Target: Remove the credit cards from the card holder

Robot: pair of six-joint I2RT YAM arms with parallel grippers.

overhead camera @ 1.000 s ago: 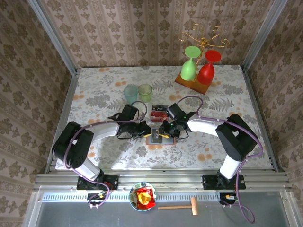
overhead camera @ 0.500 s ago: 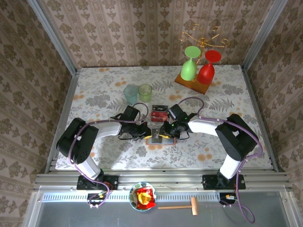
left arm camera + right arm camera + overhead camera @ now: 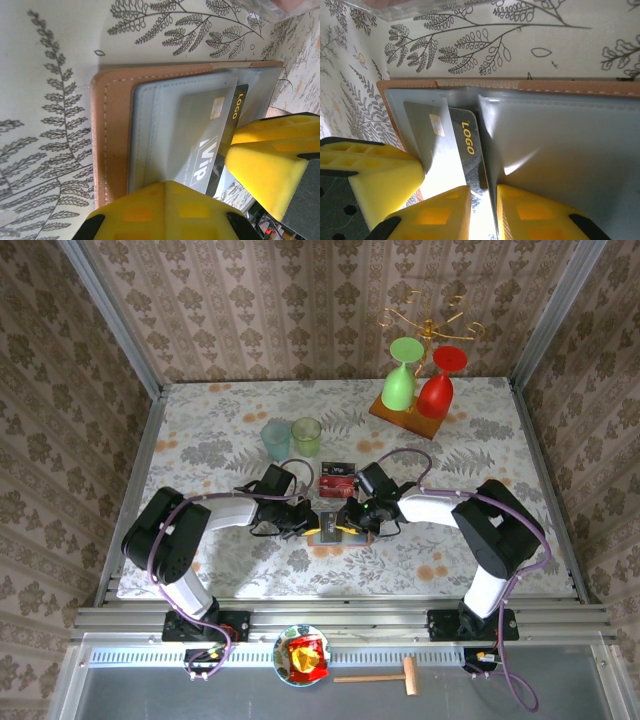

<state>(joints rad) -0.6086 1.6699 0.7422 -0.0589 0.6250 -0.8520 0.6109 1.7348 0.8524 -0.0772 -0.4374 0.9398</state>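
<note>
**Top view.** Holder is lying open on the table, near the front middle, between the two arms. Left gripper is reaching in from the left and right gripper from the right. Both are sitting low over the holder with their tips near each other. Loose cards, red and dark, are lying just behind the holder and apart from it. Two cups are standing further back. Green and red goblets are standing inverted on a board at the back right.

**Left wrist.** Holder is showing a tan rim and a grey-blue inside. Card is sitting in a frosted pocket, with its dark edge marked LOGO sticking out to the right. Left gripper is holding its fingers pressed together with nothing between them. It is covering the pocket's near edge, but I cannot tell whether it is touching. One right-gripper finger is meeting the card's protruding end.

**Right wrist.** Right gripper is keeping its fingers almost together, with only a narrow gap between them. The card's dark edge is running down into that gap and is not yet clamped there. The holder's other leaf is lying alongside, its inner edge lifting next to the right-hand finger. A left-gripper finger is sitting at the left, over the pocket side.
</note>
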